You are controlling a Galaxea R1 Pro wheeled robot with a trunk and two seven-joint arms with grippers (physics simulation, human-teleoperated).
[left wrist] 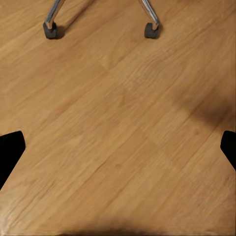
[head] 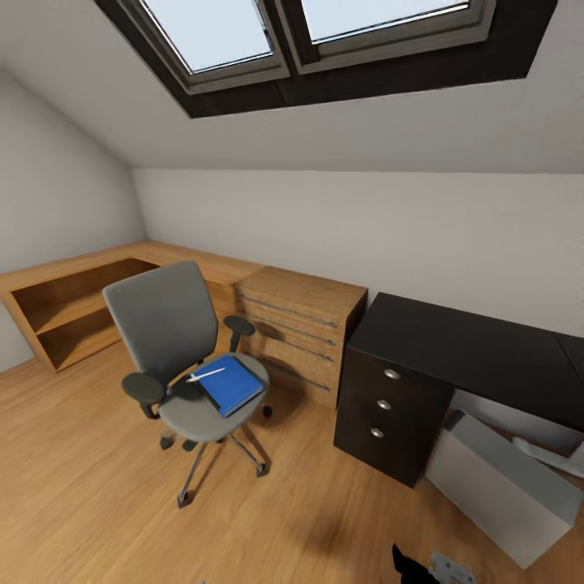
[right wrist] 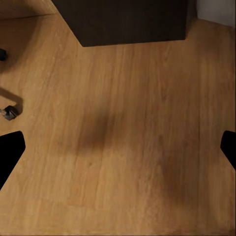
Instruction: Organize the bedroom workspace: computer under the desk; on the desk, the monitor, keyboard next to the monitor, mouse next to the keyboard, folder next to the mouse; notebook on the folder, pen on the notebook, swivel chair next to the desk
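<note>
Attic bedroom, wood floor: folder point(head: 232, 384) and pen point(head: 206, 375) remain on swivel chair point(head: 180, 350), well apart from bare counter point(head: 470, 350); both grippers' fingers point(left wrist: 11, 153) spread wide, empty.

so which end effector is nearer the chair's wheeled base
Left. The left end effector hangs over bare floor just short of two castors of the swivel chair; the right end effector is off toward the desk.
</note>
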